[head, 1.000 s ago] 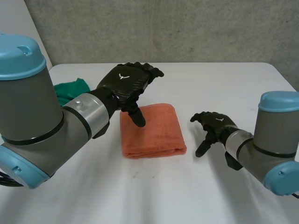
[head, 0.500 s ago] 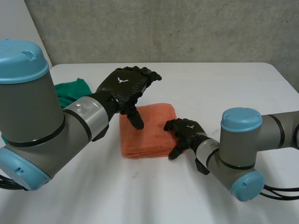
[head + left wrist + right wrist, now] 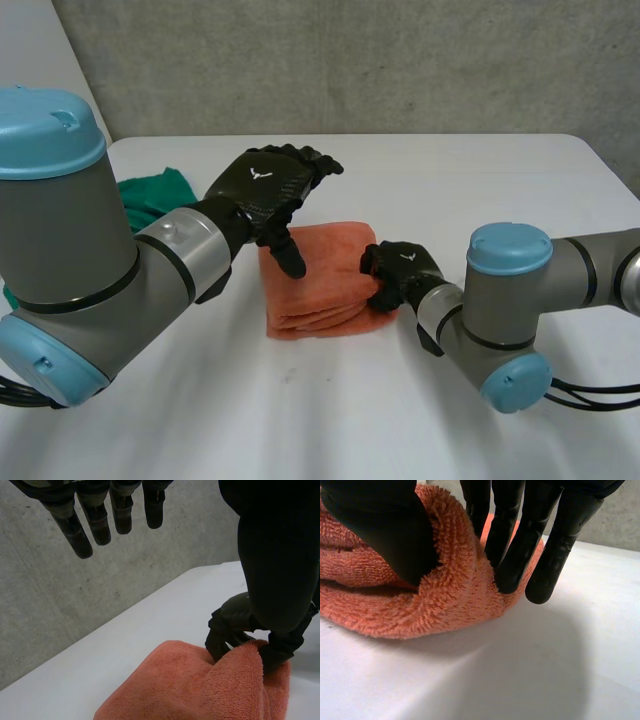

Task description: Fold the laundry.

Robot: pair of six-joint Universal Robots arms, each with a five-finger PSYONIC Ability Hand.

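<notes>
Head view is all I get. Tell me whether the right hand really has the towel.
Observer: Yes. In the right wrist view the right hand pinches the towel at its rounded fold, with the thumb on one side and the fingers on the other.
Operator: Report whether that fold is off the table.
Observer: It does not look lifted. The towel's bottom layer rests on the table beneath the pinch.
Operator: Now check the left fingers.
Observer: In the left wrist view the left hand has straight fingers, up off the towel and holding nothing.
</notes>
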